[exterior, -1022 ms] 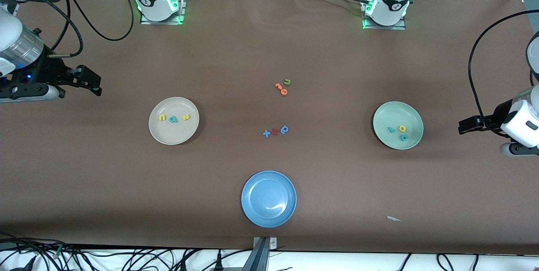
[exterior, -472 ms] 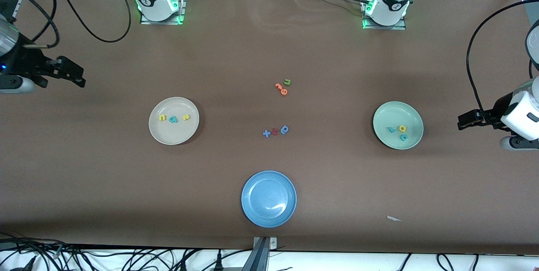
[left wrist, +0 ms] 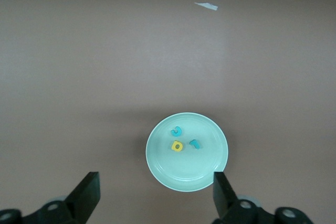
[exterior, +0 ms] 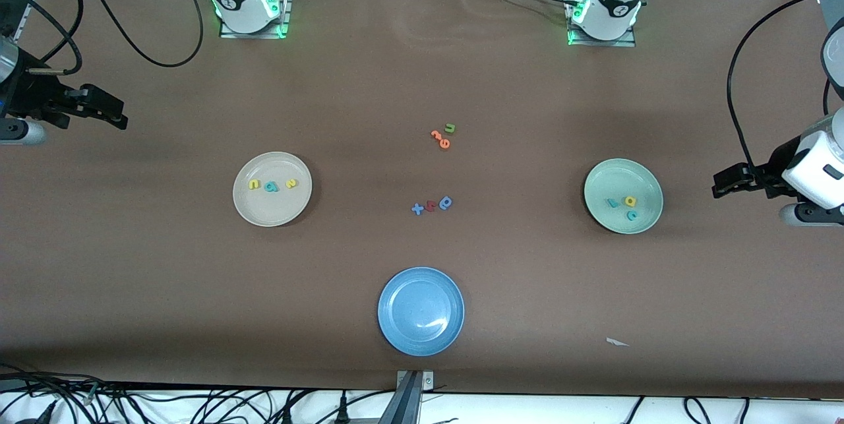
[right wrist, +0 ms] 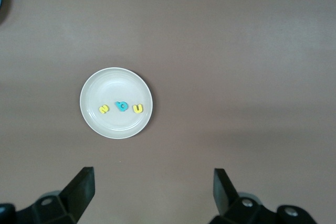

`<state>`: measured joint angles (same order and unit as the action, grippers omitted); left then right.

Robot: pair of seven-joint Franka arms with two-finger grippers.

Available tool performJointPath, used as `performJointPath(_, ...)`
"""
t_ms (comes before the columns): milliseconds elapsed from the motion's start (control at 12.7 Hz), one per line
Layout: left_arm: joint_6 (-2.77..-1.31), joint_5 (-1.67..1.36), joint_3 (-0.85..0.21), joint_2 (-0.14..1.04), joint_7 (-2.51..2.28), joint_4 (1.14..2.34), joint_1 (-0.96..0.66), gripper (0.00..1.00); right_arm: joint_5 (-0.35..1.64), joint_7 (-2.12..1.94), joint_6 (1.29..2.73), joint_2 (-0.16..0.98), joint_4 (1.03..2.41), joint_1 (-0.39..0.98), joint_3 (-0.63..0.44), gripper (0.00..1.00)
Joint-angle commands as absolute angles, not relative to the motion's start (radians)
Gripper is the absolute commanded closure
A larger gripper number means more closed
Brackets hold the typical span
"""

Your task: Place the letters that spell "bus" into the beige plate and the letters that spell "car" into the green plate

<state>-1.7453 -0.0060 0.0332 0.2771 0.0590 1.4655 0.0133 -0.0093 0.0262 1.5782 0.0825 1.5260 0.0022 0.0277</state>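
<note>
Three tiny foam letters, yellow "u" (exterior: 254, 184), teal "b" (exterior: 270, 186) and yellow "s" (exterior: 291, 183), lie in the round cream-beige plate (exterior: 248, 210) at nine o'clock on the bench. Teal "c" (exterior: 632, 215), yellow "a" (exterior: 630, 200) and teal "r" (exterior: 612, 202) lie in the pale mint-green plate (exterior: 649, 182) at three o'clock. Sorting looks unfinished, and the left hand (left wrist: 156, 196) and right hand (right wrist: 152, 191) hang released, empty, over the bench ends.

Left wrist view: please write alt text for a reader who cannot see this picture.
A green plate on a brown table holds three tiny foam letters: a teal c, a yellow a and a teal r. The left end effector hangs above the table with its fingers open and empty. A white scrap lies apart.
</note>
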Motion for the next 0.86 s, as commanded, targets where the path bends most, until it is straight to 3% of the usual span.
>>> performJointPath(0,-1.760,-0.043,0.041,0.238,0.118,1.506,0.008,0.00,-0.012,0.037,1.568,0.078,1.514,-0.014,0.043,0.00)
performJointPath(786,-1.715,-0.026,0.029,0.244,0.107,1.465,-0.006,0.00,-0.020,0.037,1.615,0.075,1.520,-0.012,0.038,0.00)
